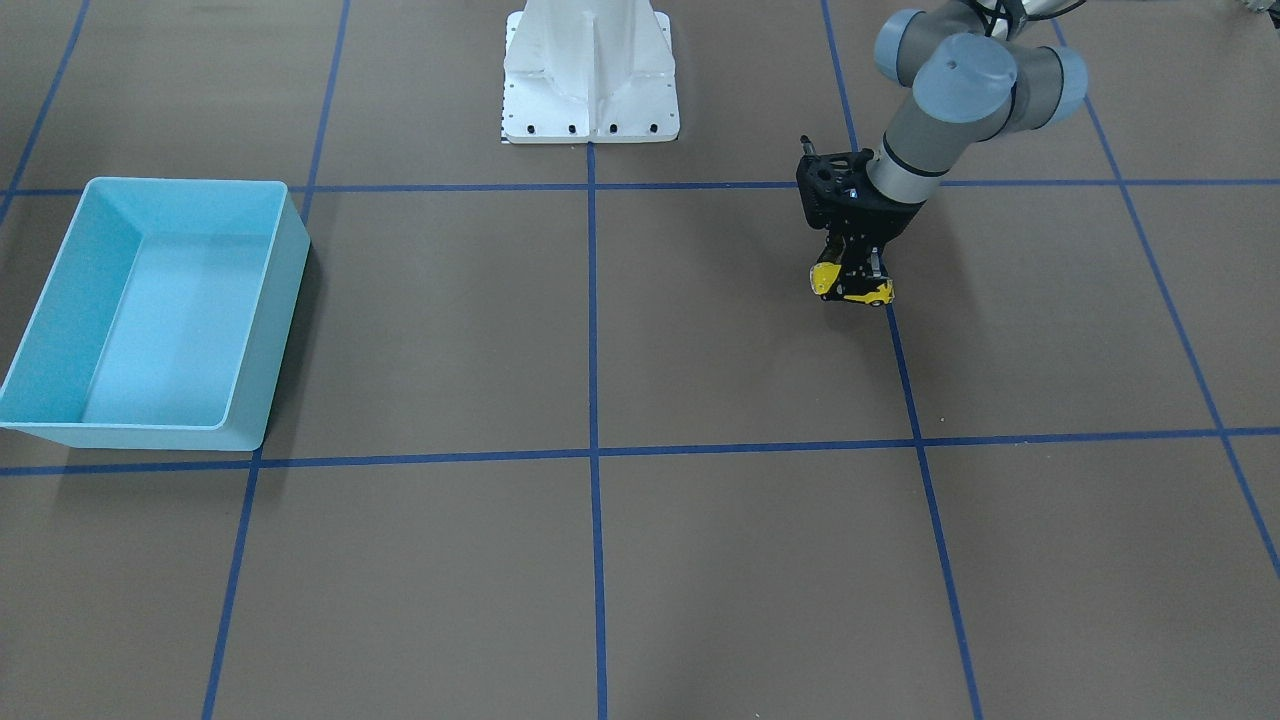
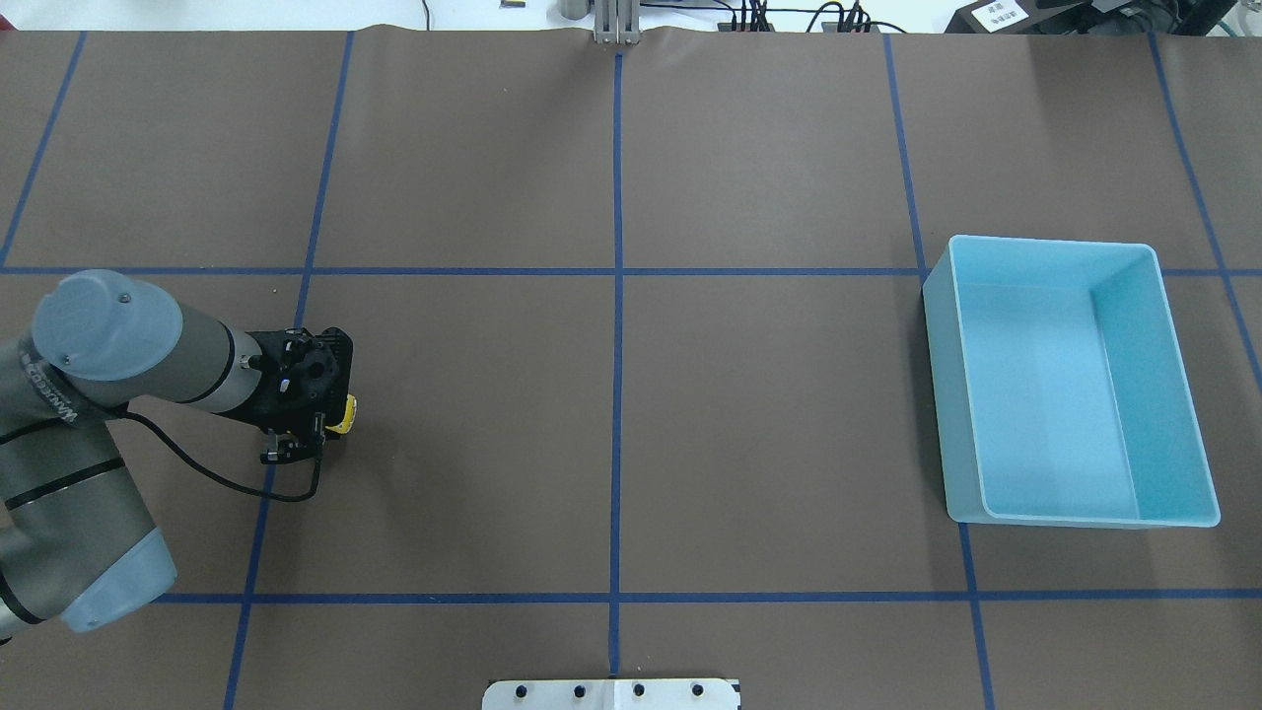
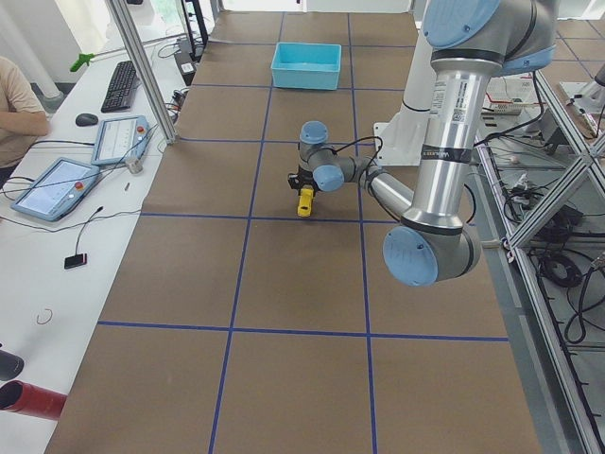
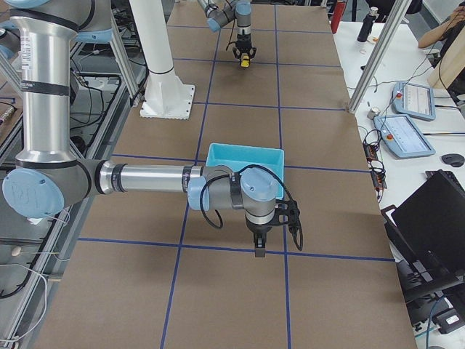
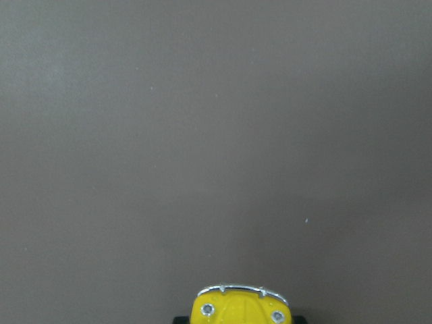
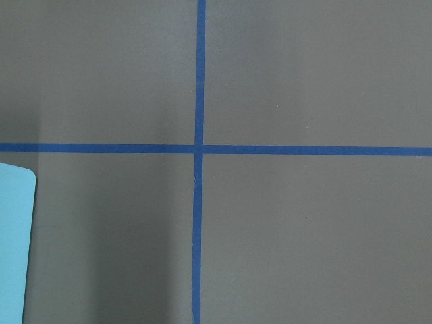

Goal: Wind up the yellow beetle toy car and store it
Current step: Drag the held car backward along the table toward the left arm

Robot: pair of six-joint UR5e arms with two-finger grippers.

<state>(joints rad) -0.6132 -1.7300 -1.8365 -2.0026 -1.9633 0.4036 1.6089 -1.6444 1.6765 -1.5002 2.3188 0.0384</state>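
Observation:
The yellow beetle toy car point(image 1: 852, 285) sits between the fingers of my left gripper point(image 1: 853, 272), which is shut on it low over the brown table on the robot's left side. It also shows in the overhead view point(image 2: 343, 414), in the left side view point(image 3: 304, 200) and at the bottom edge of the left wrist view point(image 5: 237, 309). I cannot tell whether its wheels touch the table. My right gripper point(image 4: 259, 246) shows only in the right side view, pointing down just in front of the blue bin point(image 4: 243, 156); I cannot tell whether it is open or shut.
The open blue bin point(image 2: 939, 394) stands empty on the robot's right side, far from the car point(image 1: 285, 300). Its corner shows in the right wrist view point(image 6: 13, 243). The white robot base point(image 1: 590, 70) stands at the table's middle edge. Blue tape lines cross the table.

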